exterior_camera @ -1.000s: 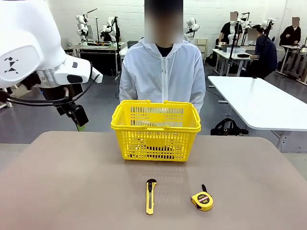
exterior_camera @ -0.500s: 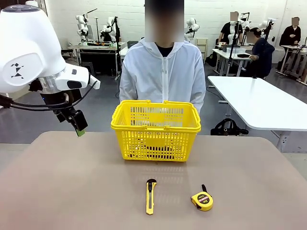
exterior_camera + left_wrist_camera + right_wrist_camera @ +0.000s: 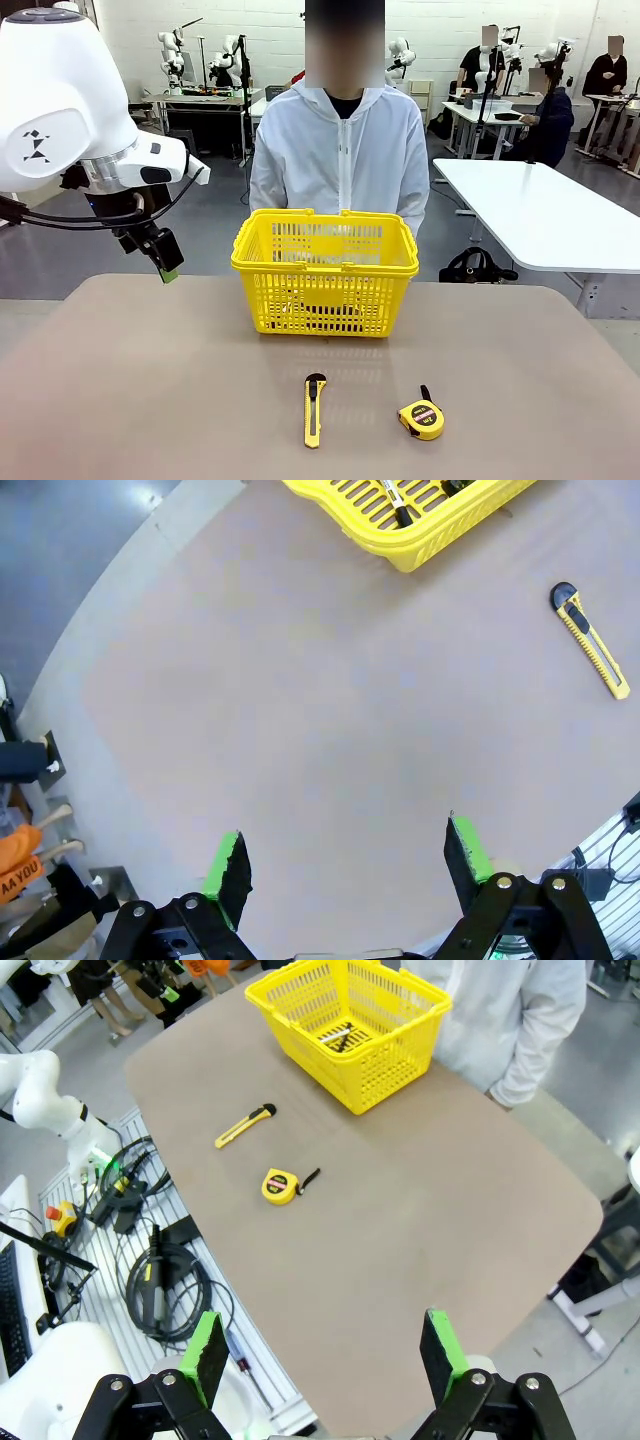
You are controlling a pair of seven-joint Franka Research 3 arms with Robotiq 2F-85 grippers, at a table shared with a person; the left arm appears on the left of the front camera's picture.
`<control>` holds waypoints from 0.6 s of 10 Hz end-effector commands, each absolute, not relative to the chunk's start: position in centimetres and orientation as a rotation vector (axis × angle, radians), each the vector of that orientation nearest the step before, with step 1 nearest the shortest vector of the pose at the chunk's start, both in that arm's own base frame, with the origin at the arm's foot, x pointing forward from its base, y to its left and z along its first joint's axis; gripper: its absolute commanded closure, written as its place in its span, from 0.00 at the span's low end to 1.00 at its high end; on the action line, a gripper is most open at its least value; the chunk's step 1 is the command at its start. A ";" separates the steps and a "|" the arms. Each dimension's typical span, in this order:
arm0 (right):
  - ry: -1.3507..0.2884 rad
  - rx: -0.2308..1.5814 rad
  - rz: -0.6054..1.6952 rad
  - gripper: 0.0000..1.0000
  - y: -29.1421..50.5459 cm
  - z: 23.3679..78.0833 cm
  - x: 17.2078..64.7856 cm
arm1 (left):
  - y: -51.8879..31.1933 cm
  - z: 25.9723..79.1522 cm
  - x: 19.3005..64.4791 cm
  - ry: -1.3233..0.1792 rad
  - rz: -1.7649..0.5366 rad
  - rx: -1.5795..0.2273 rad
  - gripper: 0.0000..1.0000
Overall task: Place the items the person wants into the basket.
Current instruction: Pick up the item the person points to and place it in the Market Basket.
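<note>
The yellow basket (image 3: 325, 268) stands mid-table in front of the person (image 3: 338, 150) in a white jacket. In the left wrist view a white-barrelled marker (image 3: 392, 500) lies inside the basket (image 3: 420, 550); in the right wrist view dark slim pens (image 3: 337, 1035) lie on the floor of the basket (image 3: 390, 1060). My left gripper (image 3: 163, 262) hangs open above the table's far left, well away from the basket, and its green pads (image 3: 225, 865) hold nothing. High over the table's near right corner, my right gripper (image 3: 322, 1345) is open and empty too.
A yellow-black utility knife (image 3: 314, 408) and a yellow tape measure (image 3: 421, 418) lie on the table in front of the basket. A white table (image 3: 540, 215) stands behind on the right. Cables and gear (image 3: 150, 1270) sit on a slatted metal platform beside the table.
The left gripper has dropped slightly. Its jaws stay open. Nothing on the table has moved.
</note>
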State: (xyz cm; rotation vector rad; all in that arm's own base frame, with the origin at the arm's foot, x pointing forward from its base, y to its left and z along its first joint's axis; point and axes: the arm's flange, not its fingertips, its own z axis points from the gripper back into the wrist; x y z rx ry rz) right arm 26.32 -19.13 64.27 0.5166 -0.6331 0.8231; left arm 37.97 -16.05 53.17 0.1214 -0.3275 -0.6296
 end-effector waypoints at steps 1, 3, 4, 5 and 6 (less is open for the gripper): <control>-0.661 0.541 0.832 0.00 -19.0 64.3 26.4 | -16.1 53.2 37.7 -0.331 -0.626 0.122 0.00; -0.661 0.541 0.832 0.00 -19.0 64.3 26.4 | -16.0 53.2 38.0 -0.327 -0.630 0.121 0.00; -0.661 0.541 0.832 0.00 -19.0 64.3 26.4 | -13.2 54.8 37.2 -0.303 -0.764 -0.047 0.00; -0.661 0.541 0.832 0.00 -19.0 64.3 26.4 | -9.5 56.8 36.4 -0.335 -0.875 -0.255 0.00; -0.661 0.541 0.832 0.00 -19.0 64.3 26.4 | -5.9 58.6 35.6 -0.355 -0.979 -0.415 0.00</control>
